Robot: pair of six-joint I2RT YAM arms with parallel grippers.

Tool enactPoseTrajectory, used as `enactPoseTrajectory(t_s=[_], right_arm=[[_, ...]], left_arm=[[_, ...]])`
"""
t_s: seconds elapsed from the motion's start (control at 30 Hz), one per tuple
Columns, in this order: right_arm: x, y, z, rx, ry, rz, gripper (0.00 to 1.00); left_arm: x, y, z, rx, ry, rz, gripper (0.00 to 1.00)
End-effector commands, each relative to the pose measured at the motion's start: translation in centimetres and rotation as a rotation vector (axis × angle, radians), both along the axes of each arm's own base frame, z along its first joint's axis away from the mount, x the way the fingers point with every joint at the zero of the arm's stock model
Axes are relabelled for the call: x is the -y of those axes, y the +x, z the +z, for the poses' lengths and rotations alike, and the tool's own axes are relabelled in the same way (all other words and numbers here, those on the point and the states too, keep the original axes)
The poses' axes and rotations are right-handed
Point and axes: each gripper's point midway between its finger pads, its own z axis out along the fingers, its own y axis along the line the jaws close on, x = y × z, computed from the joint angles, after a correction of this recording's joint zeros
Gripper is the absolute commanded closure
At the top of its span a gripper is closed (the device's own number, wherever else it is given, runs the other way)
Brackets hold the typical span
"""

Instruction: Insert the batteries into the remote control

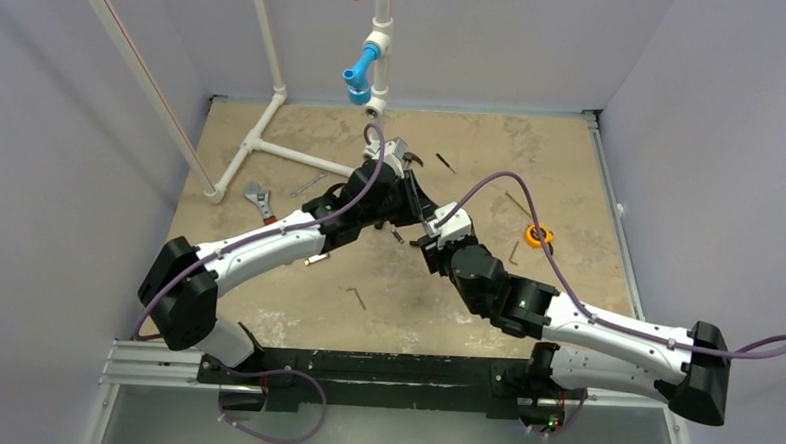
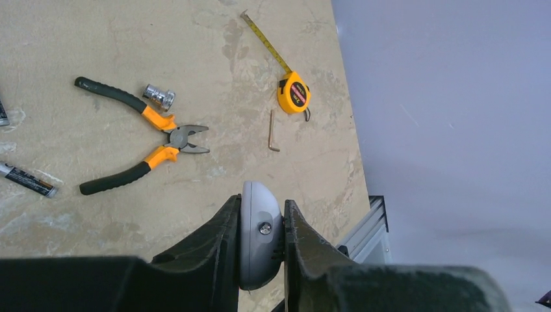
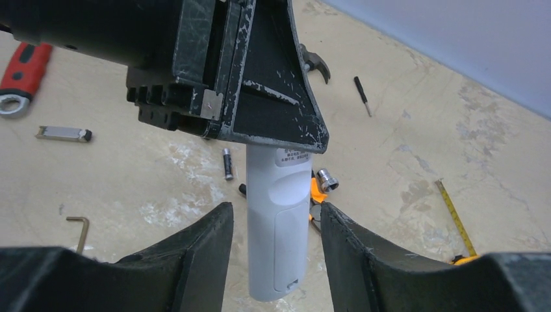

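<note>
My left gripper [image 2: 261, 214] is shut on the remote control [image 2: 260, 237], seen end-on in the left wrist view. In the right wrist view the white remote [image 3: 278, 221] hangs down from the left gripper with its back and a fitted cover panel facing the camera. My right gripper [image 3: 276, 227] is open, with one finger on each side of the remote's lower end and a gap on both sides. One dark battery [image 3: 227, 163] lies on the table behind it. The left wrist view shows a battery [image 2: 29, 180] at the left and another at the frame edge [image 2: 2, 112]. In the top view both grippers [image 1: 415, 208] meet mid-table.
Orange-and-black pliers [image 2: 146, 140], a silver socket [image 2: 159, 97], a yellow tape measure [image 2: 294, 93] and a hex key [image 2: 273, 133] lie nearby. A red-handled wrench [image 3: 19, 75], a silver metal piece [image 3: 63, 134] and another hex key [image 3: 78, 227] lie to the left. A white pipe frame [image 1: 262, 146] stands at the back left.
</note>
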Motion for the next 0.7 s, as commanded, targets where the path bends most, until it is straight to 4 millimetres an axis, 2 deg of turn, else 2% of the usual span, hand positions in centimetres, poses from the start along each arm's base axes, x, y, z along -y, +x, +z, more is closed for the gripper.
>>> enactPoseTrajectory(t_s=[0.0,0.17,0.3,0.4,0.53,0.67], right_arm=[[-0.7,-0.5,2.3,0.024,0.103,0.039,0.49],[-0.4,-1.1,4.8,0.034,0.2,0.058,0.47],[0.3,-1.3,6.3,0.02,0.247,0.028,0.4],[0.4,-1.2,6.5,-0.032,0.232,0.037,0.39],[0.0,-1.5,5.7,-0.114,0.232,0.151,0.4],[0.6,-1.2,5.1,-0.175,0.255,0.241,0.42]], left_arm=[[0.3,0.0,2.5,0.058,-0.082,-0.019,1.0],[0.2,0.0,2.1,0.077,-0.094,-0.051,1.0],[-0.6,-0.1,1.7,0.107,-0.104,-0.082,1.0],[-0.9,-0.4,2.2,0.138,-0.162,-0.136,1.0],[-1.6,-0.8,2.8,0.157,-0.244,-0.219,1.0],[-3.0,-1.8,2.9,0.177,-0.268,-0.273,1.0]])
